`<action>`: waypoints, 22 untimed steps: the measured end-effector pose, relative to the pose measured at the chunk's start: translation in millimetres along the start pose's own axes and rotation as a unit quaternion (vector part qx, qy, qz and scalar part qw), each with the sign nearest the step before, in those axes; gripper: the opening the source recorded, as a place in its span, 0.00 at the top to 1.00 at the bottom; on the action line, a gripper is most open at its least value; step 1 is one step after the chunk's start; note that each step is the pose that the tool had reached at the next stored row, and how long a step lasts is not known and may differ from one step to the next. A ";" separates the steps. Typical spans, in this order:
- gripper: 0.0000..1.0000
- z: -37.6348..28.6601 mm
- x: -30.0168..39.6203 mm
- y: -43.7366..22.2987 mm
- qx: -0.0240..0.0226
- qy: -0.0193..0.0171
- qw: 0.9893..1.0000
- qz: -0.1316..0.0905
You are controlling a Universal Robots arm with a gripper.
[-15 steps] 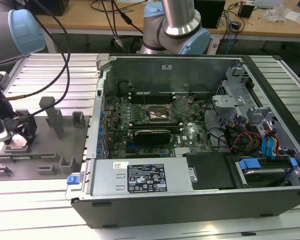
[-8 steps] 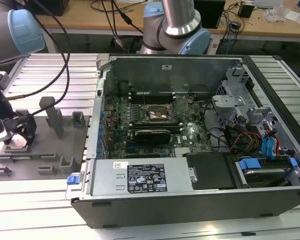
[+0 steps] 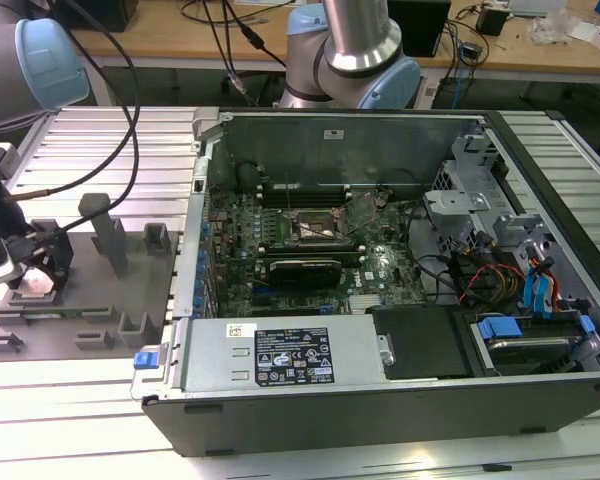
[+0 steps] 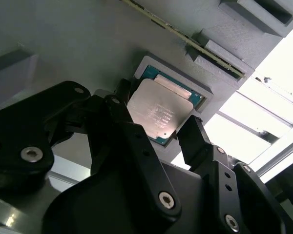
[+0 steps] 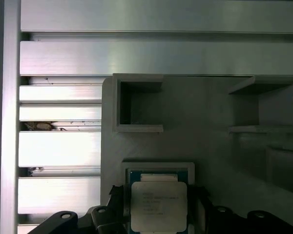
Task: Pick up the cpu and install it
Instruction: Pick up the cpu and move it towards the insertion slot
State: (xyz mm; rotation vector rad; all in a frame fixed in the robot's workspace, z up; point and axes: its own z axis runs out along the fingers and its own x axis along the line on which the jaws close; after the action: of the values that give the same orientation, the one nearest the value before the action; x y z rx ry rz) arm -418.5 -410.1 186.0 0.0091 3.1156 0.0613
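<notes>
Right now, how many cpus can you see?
1: the cpu sits in a pocket of the grey fixture, straddled by the open hand. Another could be hidden inside the computer case.

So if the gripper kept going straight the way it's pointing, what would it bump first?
Most likely the cpu: the gripper points right at it, lying in its pocket in the grey fixture.

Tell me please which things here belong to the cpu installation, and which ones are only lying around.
Belong to the job:
cpu, in a recess of the grey fixture; gripper, open around it; motherboard socket in the computer case.

Just lying about:
power supply; cables; blue-tabbed drive bay.
</notes>
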 end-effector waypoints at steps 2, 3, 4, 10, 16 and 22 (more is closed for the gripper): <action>0.42 0.0 0.0 0.0 0.000 0.000 1.000 0.000; 0.45 0.0 0.0 0.0 0.000 0.000 1.000 0.000; 0.45 0.0 0.1 0.0 0.000 0.000 1.000 0.000; 0.45 -0.9 0.1 0.1 0.000 0.000 1.000 0.000; 0.45 -1.5 0.1 0.1 0.000 0.000 1.000 0.000; 0.38 -1.5 0.1 0.1 -0.001 0.000 1.000 0.000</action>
State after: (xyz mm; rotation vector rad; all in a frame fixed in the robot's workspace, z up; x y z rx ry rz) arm -418.6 -410.1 187.5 0.0092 3.1155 0.0643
